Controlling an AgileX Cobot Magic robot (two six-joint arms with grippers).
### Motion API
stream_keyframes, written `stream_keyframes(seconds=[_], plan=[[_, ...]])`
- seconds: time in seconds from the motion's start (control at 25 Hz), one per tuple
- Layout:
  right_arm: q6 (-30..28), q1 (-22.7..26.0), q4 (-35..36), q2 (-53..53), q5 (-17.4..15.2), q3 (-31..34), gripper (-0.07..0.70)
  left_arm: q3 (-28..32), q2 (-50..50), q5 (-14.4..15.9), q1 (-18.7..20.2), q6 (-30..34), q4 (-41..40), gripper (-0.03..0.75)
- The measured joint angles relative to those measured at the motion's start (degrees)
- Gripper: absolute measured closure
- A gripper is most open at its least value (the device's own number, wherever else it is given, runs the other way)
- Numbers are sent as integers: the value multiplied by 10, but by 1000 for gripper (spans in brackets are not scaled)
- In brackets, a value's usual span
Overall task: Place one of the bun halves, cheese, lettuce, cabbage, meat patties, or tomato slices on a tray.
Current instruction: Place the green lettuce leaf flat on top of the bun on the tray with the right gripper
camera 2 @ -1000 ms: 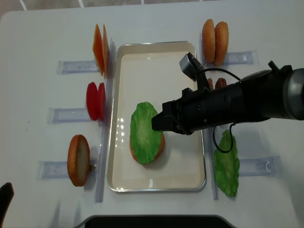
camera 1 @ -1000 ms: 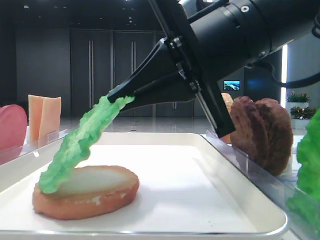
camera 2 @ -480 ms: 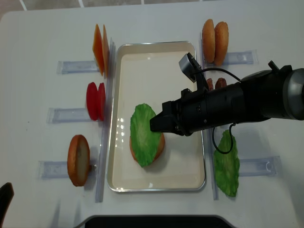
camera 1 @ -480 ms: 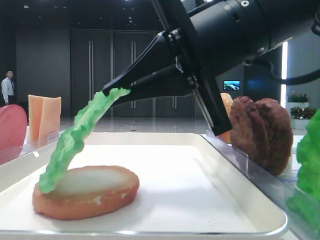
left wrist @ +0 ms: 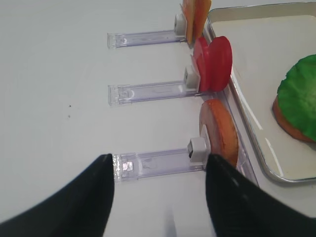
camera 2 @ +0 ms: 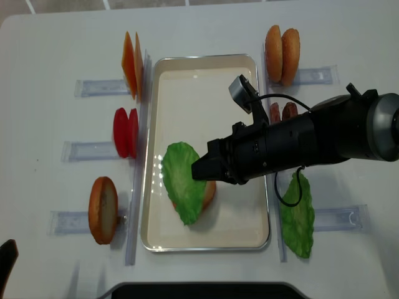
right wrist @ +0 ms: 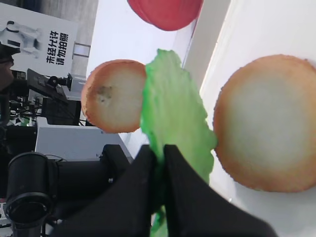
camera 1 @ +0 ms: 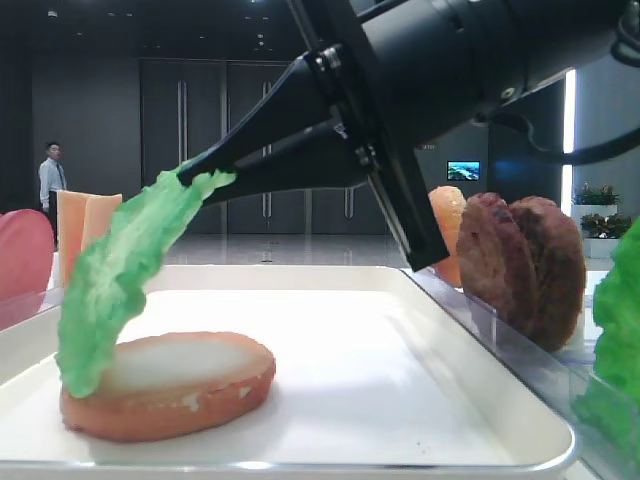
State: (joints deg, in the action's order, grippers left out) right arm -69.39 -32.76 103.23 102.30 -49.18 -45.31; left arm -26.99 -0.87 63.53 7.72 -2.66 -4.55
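My right gripper (camera 2: 194, 171) is shut on the upper edge of a green lettuce (camera 2: 182, 190) leaf and holds it above the off-white tray (camera 2: 206, 93). The leaf (camera 1: 120, 270) hangs slanted, its lower end resting on the left side of a bun half (camera 1: 170, 385) that lies pale face up on the tray. In the right wrist view the lettuce (right wrist: 173, 113) is pinched between the black fingers, left of that bun half (right wrist: 269, 133). My left gripper (left wrist: 158, 168) is open over the table, beside a clear holder with an upright bun half (left wrist: 219, 131).
Clear holders flank the tray. On the left are cheese (camera 2: 131, 64), tomato slices (camera 2: 126, 132) and a bun half (camera 2: 103, 208). On the right are two bun halves (camera 2: 282, 45), meat patties (camera 1: 525, 265) and another lettuce leaf (camera 2: 297, 215).
The right gripper has moved left and slightly toward the tray's near end, dragging the lettuce partly off the bun half. The bun half and left gripper have stayed put.
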Motion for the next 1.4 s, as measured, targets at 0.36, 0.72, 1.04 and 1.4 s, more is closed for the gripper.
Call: stream_keyframes(seconds=[0.36, 0.72, 1.04, 1.4], plan=[[1, -4, 0, 0, 3, -3, 607, 0, 0, 0, 0, 0, 0, 262], [1, -4, 0, 0, 0, -3, 607, 0, 0, 0, 0, 0, 0, 262], [6, -4, 0, -1, -4, -3, 607, 0, 0, 0, 0, 0, 0, 262], [11, -4, 0, -13, -13, -3, 608, 0, 0, 0, 0, 0, 0, 262]])
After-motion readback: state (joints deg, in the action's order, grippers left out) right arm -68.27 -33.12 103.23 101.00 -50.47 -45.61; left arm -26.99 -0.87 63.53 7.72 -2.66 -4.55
